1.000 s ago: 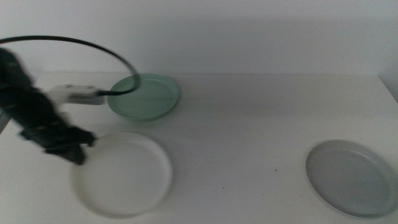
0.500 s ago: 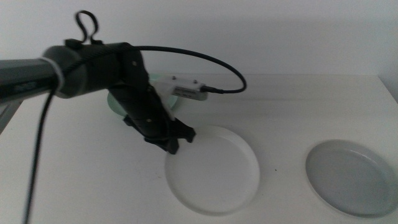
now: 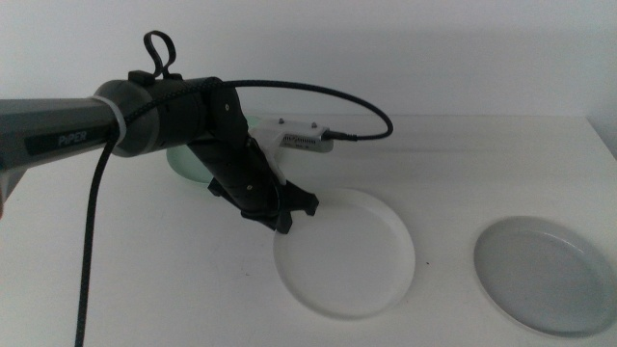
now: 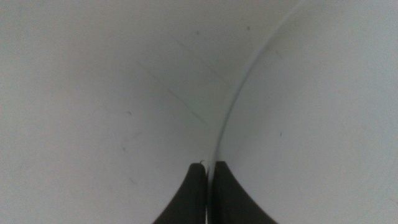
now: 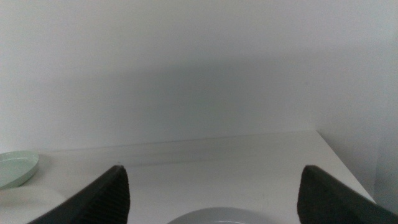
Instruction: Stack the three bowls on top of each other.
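Note:
My left gripper point(image 3: 285, 220) is shut on the rim of the white bowl point(image 3: 352, 255), which sits near the middle of the table. The left wrist view shows the two jaws pinched together on that rim point(image 4: 219, 124), with my left gripper point(image 4: 208, 167) at its edge. The mint green bowl point(image 3: 185, 164) lies at the back left, mostly hidden behind the left arm. The light grey bowl point(image 3: 547, 275) rests at the front right, apart from the others. My right gripper point(image 5: 211, 177) is open and waits out of the middle view, above the grey bowl's rim point(image 5: 217, 214).
A black cable point(image 3: 318, 96) loops over the left arm, and a white wrist camera block point(image 3: 299, 137) juts toward the back. The table's right edge point(image 3: 603, 135) runs close to the grey bowl.
My left arm has carried the white bowl from the front left toward the middle of the table, sliding it rightward. The grey and green bowls have stayed put.

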